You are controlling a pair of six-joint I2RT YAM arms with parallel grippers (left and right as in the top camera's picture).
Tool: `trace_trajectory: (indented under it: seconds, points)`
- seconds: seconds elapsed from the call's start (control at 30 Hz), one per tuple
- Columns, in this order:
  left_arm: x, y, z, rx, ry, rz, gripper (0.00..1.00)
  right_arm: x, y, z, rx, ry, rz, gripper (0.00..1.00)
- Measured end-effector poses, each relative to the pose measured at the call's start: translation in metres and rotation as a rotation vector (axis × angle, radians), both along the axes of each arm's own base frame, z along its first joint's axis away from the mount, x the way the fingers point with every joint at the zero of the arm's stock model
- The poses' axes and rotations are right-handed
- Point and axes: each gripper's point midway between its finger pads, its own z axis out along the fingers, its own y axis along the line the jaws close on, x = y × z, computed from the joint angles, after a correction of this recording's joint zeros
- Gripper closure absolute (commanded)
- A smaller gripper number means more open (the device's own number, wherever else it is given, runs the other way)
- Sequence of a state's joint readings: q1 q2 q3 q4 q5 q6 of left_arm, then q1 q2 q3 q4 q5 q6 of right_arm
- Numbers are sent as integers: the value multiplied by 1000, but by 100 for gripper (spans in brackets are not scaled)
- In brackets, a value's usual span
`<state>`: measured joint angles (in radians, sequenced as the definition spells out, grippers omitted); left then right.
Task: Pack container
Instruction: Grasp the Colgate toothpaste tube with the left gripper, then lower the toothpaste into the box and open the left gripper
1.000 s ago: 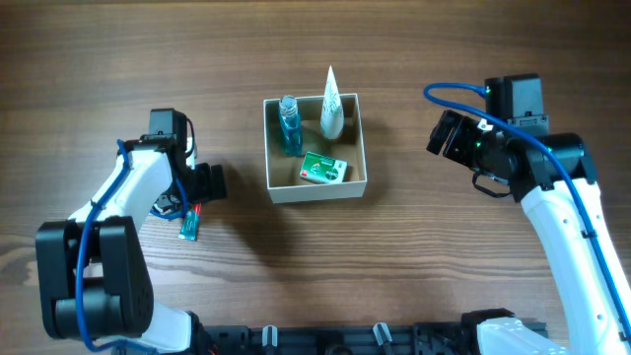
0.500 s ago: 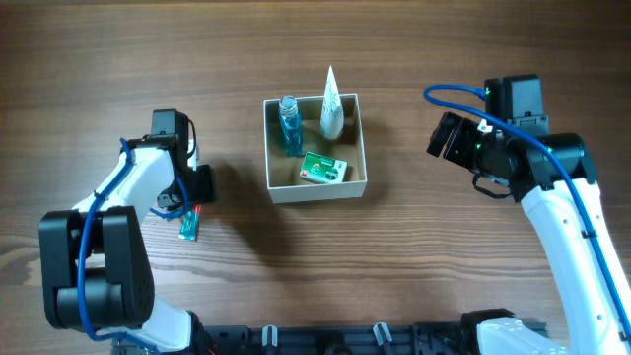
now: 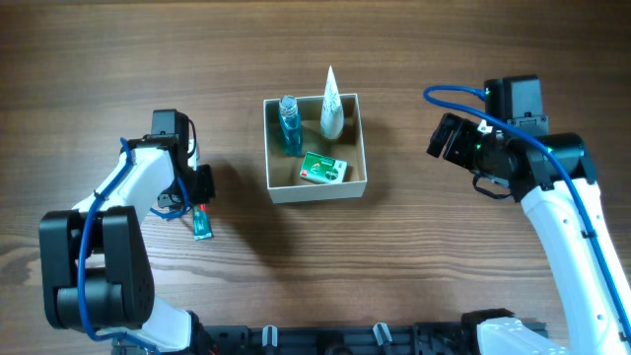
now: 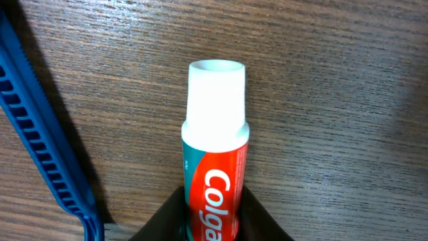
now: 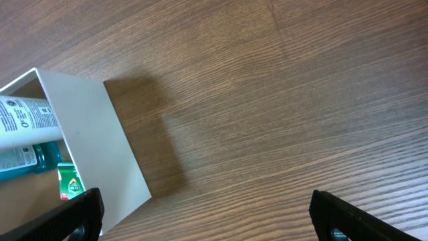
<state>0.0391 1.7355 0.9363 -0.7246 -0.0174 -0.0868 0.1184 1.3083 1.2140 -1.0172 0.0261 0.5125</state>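
Observation:
The container (image 3: 317, 192), a white-walled open box, stands mid-table with a blue bottle (image 3: 289, 126), a white tube (image 3: 331, 103) and a green packet (image 3: 324, 169) inside. Left of it, my left gripper (image 3: 202, 200) points down at the table, shut on a red Colgate toothpaste tube (image 3: 204, 225). In the left wrist view the tube (image 4: 214, 154) runs up from between the jaws of the left gripper (image 4: 212, 226), white cap away from me. My right gripper (image 3: 443, 136) hangs open to the right of the box; its wrist view shows the container's outer wall (image 5: 100, 140) ahead of the empty right gripper (image 5: 204, 217).
A blue toothbrush (image 4: 40, 140) lies on the wood just left of the toothpaste tube. The tabletop is brown wood grain all around. A black rail runs along the table's near edge (image 3: 345, 338).
The left jaws have closed from wide open onto the toothpaste tube, and the tube has shifted slightly right and swung round. The right arm has not moved.

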Motion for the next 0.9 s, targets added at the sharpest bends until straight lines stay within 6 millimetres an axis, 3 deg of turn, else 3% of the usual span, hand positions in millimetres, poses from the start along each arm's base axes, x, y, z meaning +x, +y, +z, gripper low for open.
trace_trajectory:
  seconds: [0.2, 0.37, 0.47, 0.53, 0.6, 0.7, 0.8, 0.9]
  points:
    - [3, 0, 3, 0, -8, 0, 96, 0, 0, 0, 0, 0, 0, 0]
    - [7, 0, 12, 0, -21, 0, 96, 0, 0, 0, 0, 0, 0, 0]
    - [27, -5, 55, -22, -136, -8, 96, 0, 0, 0, 0, 0, 0, 0]
    - [45, -18, 97, -38, -268, -73, 96, 0, 0, 0, 0, 0, 0, 0]
    - [59, -51, 156, -40, -461, -250, 96, 0, 0, 0, 0, 0, 0, 0]
    - [52, -117, 215, -30, -675, -593, 96, 0, 0, 0, 0, -1, 0, 0]
    - [26, -176, 231, -8, -754, -964, 96, 0, 0, 0, 0, 0, 0, 0]
    - [15, -208, 220, 33, -745, -1226, 96, 0, 0, 0, 0, -1, 0, 0]
